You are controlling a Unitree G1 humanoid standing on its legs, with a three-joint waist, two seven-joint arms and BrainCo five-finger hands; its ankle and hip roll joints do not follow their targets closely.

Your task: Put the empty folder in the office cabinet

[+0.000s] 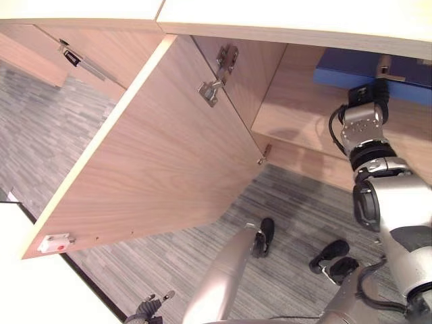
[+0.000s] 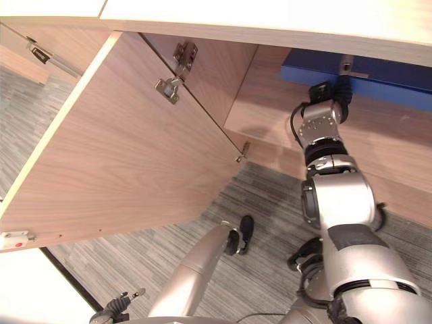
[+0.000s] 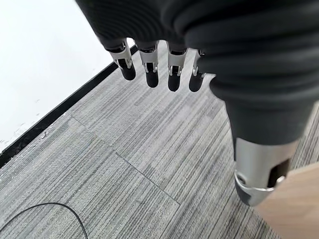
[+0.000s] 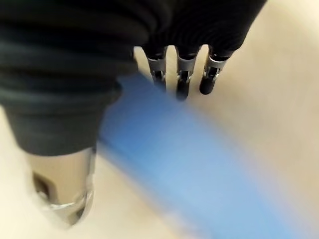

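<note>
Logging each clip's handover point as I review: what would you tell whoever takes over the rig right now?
Right hand: inside the open cabinet, at the blue folder; its wrist view shows fingers straight over the folder, not gripping it.
Left hand: hangs low over the grey carpet, fingers relaxed, holding nothing.
Done: cabinet door swung wide open; folder lies on the cabinet shelf.
Left: pull the right hand out, then probably close the door.

Matt wood-grain cabinet (image 1: 162,155); smooth blue folder (image 2: 378,74)
</note>
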